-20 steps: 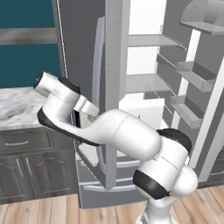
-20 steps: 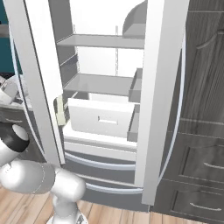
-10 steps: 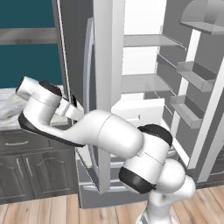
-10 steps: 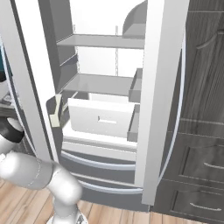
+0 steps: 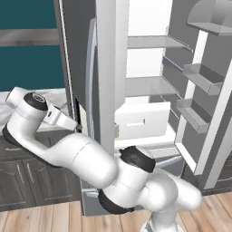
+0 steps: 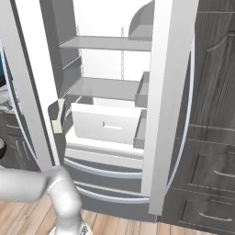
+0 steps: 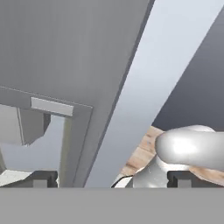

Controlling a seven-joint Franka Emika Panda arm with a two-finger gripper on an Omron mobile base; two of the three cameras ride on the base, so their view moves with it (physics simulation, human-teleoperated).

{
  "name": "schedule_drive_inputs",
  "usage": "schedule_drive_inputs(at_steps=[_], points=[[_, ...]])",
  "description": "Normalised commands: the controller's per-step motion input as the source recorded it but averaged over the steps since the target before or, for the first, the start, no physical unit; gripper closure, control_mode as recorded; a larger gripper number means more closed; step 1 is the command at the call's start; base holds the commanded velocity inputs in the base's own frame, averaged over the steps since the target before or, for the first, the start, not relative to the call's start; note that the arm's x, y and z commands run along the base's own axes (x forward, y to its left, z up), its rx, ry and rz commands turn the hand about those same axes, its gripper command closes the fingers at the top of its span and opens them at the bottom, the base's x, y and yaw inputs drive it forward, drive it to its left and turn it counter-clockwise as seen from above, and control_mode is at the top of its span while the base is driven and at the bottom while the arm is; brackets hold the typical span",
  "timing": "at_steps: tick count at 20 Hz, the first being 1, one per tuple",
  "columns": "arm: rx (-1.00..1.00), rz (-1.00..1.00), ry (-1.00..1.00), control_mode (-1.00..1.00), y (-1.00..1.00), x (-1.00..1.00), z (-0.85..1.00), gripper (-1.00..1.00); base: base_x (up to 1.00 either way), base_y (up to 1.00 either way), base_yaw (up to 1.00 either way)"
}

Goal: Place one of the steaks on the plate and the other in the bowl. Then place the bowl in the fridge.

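Observation:
The fridge (image 5: 149, 86) (image 6: 105, 87) stands with both doors open, showing white shelves and a white drawer (image 6: 104, 124). My gripper (image 5: 76, 128) is low beside the left door (image 5: 106, 68), on its outer side. In the hand view the gripper (image 7: 113, 179) is open, its two dark fingertips (image 7: 42, 178) far apart. The door's grey face (image 7: 65, 52) and pale edge run between them, and the tips grip nothing. The steaks, the plate and the bowl are out of view.
A marble counter (image 5: 56, 96) over dark cabinets (image 5: 27, 181) lies left of the fridge, behind my arm. Dark cabinets (image 6: 211, 151) stand to the right of it. The right door (image 5: 199, 90) with its bins juts out. The floor is wooden (image 6: 27, 215).
The jaws have spread from half closed to wide open. My hand has swung left, staying on the outer side of the left door.

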Motion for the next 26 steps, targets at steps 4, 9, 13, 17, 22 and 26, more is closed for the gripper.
schedule_drive_inputs(at_steps=[4,9,13,17,22,26], points=[[0.00,0.04,-0.11,-1.00,-0.70,-1.00,0.00,-1.00,0.00,0.00,0.00],[0.02,0.09,-0.07,-1.00,-0.96,-1.00,0.00,-1.00,0.00,0.00,0.00],[0.05,0.29,-0.13,-1.00,-0.86,-1.00,-0.03,-1.00,0.00,0.00,0.00],[0.15,0.55,-0.14,-1.00,-0.85,-1.00,-0.12,-1.00,0.00,0.00,0.00],[0.32,0.38,0.01,-1.00,-0.99,-0.52,-0.02,-1.00,0.00,0.00,0.00],[0.63,0.00,0.05,-1.00,-0.98,0.47,0.00,-1.00,0.00,0.00,0.00]])
